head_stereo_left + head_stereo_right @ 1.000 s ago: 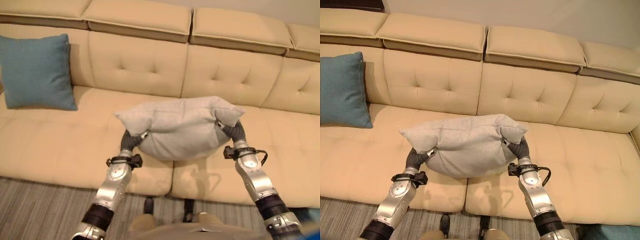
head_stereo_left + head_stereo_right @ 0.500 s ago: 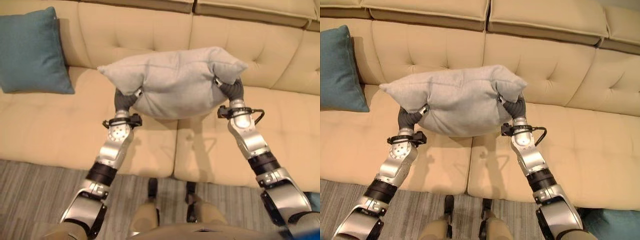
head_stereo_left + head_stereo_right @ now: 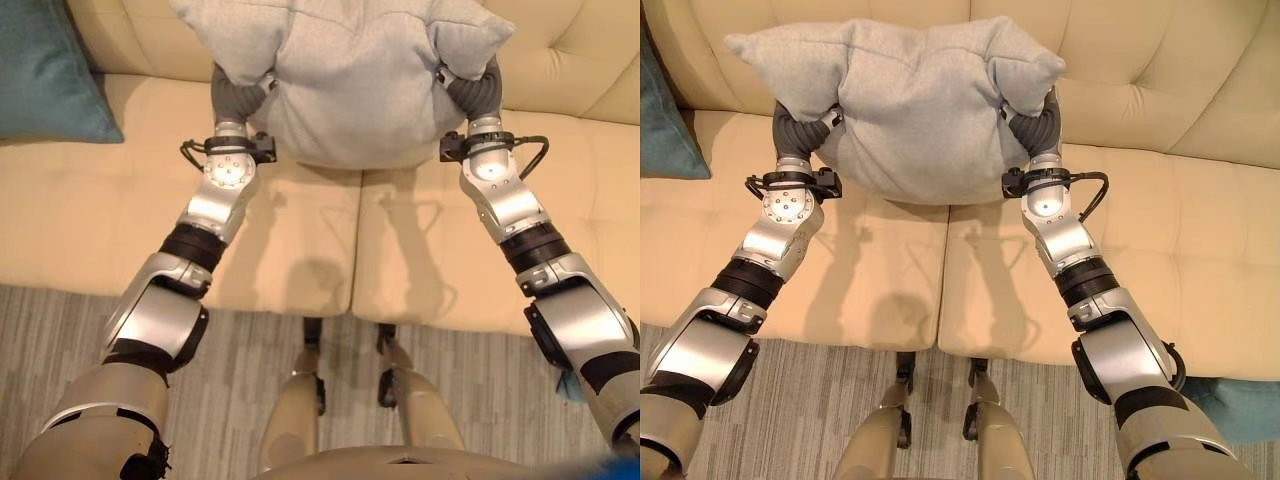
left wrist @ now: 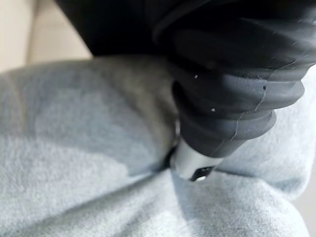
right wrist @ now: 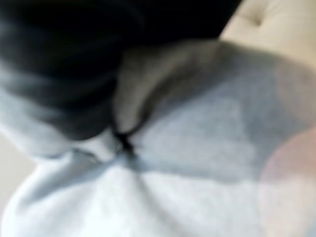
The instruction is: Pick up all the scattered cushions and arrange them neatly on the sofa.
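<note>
A grey cushion hangs above the beige sofa's seat, close to the backrest, carried between both hands. My left hand is buried in its left side and my right hand in its right side, with the cushion's corners folding over both dark wrist covers. Up close, the left hand sinks into a fold of grey cloth. The right hand presses into puckered grey cloth. A teal cushion leans upright against the backrest at the sofa's left end.
A grey striped rug lies along the sofa's front edge. A teal object, possibly another cushion, lies on the floor at the lower right. The seat to the right of the grey cushion is bare.
Both hands have carried the grey cushion forward over the seat toward the backrest. The camera has tilted down and moved closer to the sofa.
</note>
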`<state>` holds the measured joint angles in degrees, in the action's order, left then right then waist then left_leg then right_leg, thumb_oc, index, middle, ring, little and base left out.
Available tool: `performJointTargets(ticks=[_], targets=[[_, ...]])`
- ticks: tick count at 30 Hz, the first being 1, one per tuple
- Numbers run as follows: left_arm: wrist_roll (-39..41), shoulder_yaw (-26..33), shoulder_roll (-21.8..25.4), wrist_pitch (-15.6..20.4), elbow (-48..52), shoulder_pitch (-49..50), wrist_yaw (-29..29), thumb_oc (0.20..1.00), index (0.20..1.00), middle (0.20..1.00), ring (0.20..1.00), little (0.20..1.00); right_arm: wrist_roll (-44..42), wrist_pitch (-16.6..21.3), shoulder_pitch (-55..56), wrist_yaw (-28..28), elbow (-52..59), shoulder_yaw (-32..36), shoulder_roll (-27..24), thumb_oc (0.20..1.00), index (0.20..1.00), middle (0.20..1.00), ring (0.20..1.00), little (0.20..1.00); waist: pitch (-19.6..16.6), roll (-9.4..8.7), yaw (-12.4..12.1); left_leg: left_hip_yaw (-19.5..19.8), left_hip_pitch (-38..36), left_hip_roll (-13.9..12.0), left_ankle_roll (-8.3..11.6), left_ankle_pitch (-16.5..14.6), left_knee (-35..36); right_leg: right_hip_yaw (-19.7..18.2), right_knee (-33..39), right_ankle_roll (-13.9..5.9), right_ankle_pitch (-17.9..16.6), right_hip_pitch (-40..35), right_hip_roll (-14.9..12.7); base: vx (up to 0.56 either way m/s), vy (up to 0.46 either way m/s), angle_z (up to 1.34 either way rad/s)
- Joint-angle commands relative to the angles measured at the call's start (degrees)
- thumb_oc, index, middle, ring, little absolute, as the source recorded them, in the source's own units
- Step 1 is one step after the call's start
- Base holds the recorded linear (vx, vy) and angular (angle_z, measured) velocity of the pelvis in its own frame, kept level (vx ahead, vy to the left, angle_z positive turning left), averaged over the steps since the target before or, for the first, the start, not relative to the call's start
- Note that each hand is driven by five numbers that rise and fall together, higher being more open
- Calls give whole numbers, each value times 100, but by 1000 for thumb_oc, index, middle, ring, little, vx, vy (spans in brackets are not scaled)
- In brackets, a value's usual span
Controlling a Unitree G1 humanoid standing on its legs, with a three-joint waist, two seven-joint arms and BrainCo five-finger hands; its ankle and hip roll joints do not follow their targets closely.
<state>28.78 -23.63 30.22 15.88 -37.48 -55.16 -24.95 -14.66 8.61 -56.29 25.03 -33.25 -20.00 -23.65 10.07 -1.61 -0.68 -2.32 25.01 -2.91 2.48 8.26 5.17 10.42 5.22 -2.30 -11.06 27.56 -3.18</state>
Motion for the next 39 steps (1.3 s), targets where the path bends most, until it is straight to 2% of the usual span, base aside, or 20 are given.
performJointTargets(ticks=[1, 22, 23, 24, 25, 26, 27, 28, 34, 35, 39], targets=[[-22, -502, -49, 661, 167, -1347, 279, 200, 200, 200, 200, 200, 43, 710, -996, -137, 248, -314, 319, 200, 200, 200, 200, 200, -59, -49, 12, 165, -61, -4, 346, -305, -17, 89, -38, -720, 541, -400, -309, 0, 0, 0], [-29, -654, -33, 563, -519, -1811, 336, 200, 200, 200, 200, 200, 132, 597, -1550, -113, -359, -567, 70, 200, 200, 200, 200, 200, 89, -58, 62, 221, 611, -28, 408, -146, -17, 66, -49, -742, 419, 299, -321, 1, -2, 0], [-26, -674, -27, 562, -601, -1877, 333, 332, 332, 332, 332, 332, 178, 589, -1621, -83, -446, -595, 39, 200, 200, 200, 200, 200, 84, -59, 59, 231, 665, -34, 411, -135, -17, 64, -44, -748, 415, 343, -317, 0, 0, 0], [-43, -690, -5, 548, -710, -1950, 315, 655, 655, 655, 655, 655, 229, 578, -1680, -49, -536, -627, 12, 200, 200, 200, 200, 200, 73, -66, 61, 239, 713, -36, 416, -120, -17, 55, -38, -755, 408, 393, -311, 0, 0, 0], [-87, -714, 25, 525, -798, -2026, 284, 1000, 1000, 1000, 1000, 1000, 286, 553, -1768, 16, -628, -660, -21, 247, 247, 247, 247, 247, 67, -67, 61, 242, 765, -39, 421, -108, -17, 53, -32, -765, 397, 447, -308, 0, 0, 0], [-127, -731, 57, 502, -877, -2098, 260, 1000, 1000, 1000, 1000, 1000, 349, 536, -1845, 61, -698, -677, -64, 592, 592, 592, 592, 592, 61, -68, 56, 255, 812, -44, 422, -95, -17, 49, -31, -771, 388, 497, -304, 0, 0, 0], [-187, -739, 91, 482, -968, -2180, 202, 1000, 1000, 1000, 1000, 1000, 440, 488, -1961, 138, -822, -719, -133, 881, 881, 881, 881, 881, 50, -70, 45, 266, 869, -48, 426, -85, -17, 51, -26, -779, 374, 564, -299, 0, 0, 0], [-241, -755, 128, 457, -1044, -2256, 165, 1000, 1000, 1000, 1000, 1000, 510, 458, -2043, 189, -893, -755, -196, 1000, 1000, 1000, 1000, 1000, 43, -70, 37, 271, 913, -50, 430, -74, -17, 50, -23, -787, 366, 607, -299, 0, 0, 0], [-404, -793, 311, 343, -1330, -2429, 84, 1000, 1000, 1000, 1000, 1000, 674, 292, -2246, 392, -1182, -812, -449, 1000, 1000, 1000, 1000, 1000, 35, -78, 4, 277, 1033, -42, 437, -38, -17, 48, -22, -820, 353, 729, -288, 0, 0, 0], [-346, -807, 530, 311, -1590, -2511, 113, 1000, 1000, 1000, 1000, 1000, 844, 146, -2430, 520, -1542, -932, -678, 1000, 1000, 1000, 1000, 1000, -7, -95, -27, 289, 1089, -44, 441, -20, -17, 49, -22, -827, 358, 799, -273, 0, 0, 0], [-94, -606, 770, 325, -1799, -2436, 72, 1000, 1000, 1000, 1000, 1000, 1073, -148, -2503, 926, -2012, -839, -909, 1000, 1000, 1000, 1000, 1000, -57, -74, -44, 309, 1089, -42, 442, -22, -17, 48, -22, -833, 372, 803, -266, 0, 0, 0]])
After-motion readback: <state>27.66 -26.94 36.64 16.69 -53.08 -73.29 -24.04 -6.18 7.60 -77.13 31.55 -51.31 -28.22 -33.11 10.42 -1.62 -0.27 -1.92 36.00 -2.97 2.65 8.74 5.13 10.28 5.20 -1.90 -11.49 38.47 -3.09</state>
